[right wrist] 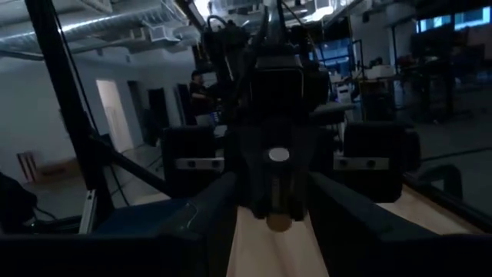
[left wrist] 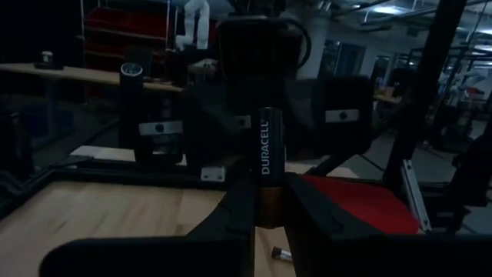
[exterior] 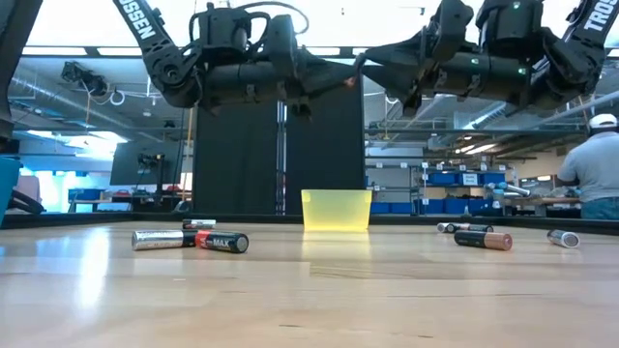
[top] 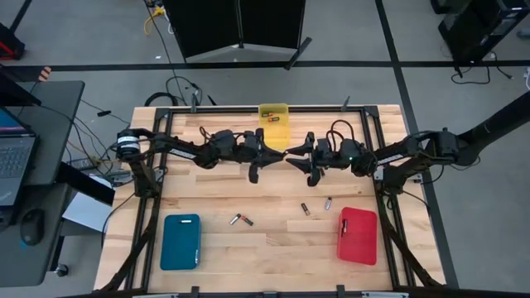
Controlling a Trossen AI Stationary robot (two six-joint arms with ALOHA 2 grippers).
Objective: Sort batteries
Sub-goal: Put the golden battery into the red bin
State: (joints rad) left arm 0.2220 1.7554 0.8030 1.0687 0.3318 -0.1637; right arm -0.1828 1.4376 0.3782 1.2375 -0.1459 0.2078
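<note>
My left gripper [top: 277,154] [left wrist: 269,211] is held high over the table's middle, just in front of the yellow tray [top: 274,124], and is shut on a black and copper Duracell battery [left wrist: 266,154]. My right gripper [top: 292,161] [right wrist: 278,208] faces it tip to tip and is open. Its fingers stand on either side of the left gripper's tip and the battery's copper end [right wrist: 280,223]; I cannot tell whether they touch. Other batteries lie on the wood: a silvery one [exterior: 160,239] end to end with a dark red-marked one [exterior: 222,242], and more to the right [exterior: 484,239]. My left gripper pinches the battery's lower half, at the top of its copper part [left wrist: 268,201], between its two fingers. The fingers come level from the table's left side and lie across the battery. The battery stands upright, black end up, lifted clear of the table.
A blue tray [top: 180,241] sits at the near left and a red tray [top: 358,235] at the near right. The yellow tray [exterior: 336,209] at the far edge holds some batteries. Loose batteries [top: 241,219] [top: 305,209] [top: 328,202] lie between the trays. A person [exterior: 595,174] stands beyond the table.
</note>
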